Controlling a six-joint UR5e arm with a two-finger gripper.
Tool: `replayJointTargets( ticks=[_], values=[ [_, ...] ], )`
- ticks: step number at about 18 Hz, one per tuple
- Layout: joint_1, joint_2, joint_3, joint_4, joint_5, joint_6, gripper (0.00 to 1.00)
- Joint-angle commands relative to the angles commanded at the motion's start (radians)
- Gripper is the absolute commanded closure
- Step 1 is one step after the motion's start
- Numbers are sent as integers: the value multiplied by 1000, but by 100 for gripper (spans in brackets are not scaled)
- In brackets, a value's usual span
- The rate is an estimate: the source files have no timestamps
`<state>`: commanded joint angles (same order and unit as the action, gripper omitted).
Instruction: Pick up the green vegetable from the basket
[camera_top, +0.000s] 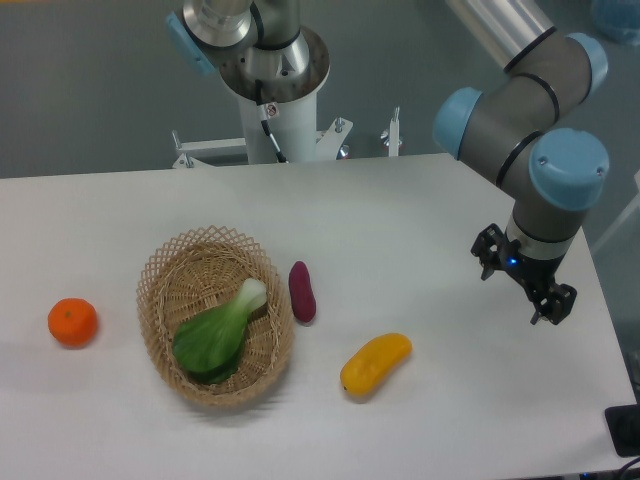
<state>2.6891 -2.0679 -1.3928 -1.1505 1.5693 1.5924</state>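
Counter (400, 215): white, matte, runs the full width of the view; behind it a grey floor.

Far left: an orange fruit (73, 322), round, alone on the counter, well apart from the rest.

Left of centre: the basket (160, 280), oval tan wicker with an open lacy rim. Inside it lies the green vegetable (218, 335), dark crinkled leaves toward the near end, pale stem pointing up and right toward the far rim. Nothing touches it but the basket.

Just right of the basket: a small purple piece (302, 291), lying lengthwise, close to the rim but apart from it.

Centre right, nearer the front edge: a yellow elongated fruit (375, 363), lying at a slant.

Behind, at the counter's far edge: the white arm pedestal (280, 95) with its base bracket.

Right: the arm, grey with blue joint caps, reaches down from the upper right. The gripper (523, 286) hangs above bare counter near the right edge, well apart from the basket, its fingers spread and holding nothing.

Lower right corner: a dark object (622, 430), partly out of view.
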Motion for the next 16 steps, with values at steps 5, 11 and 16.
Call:
replayJointTargets(
  ticks=[5,11,16],
  values=[
    [-43,49,-60,-2,-20,-71,0],
    [-124,74,-95,-2,-28,-163,0],
    [-184,83,-143,0,-25,-219,0]
  ],
)
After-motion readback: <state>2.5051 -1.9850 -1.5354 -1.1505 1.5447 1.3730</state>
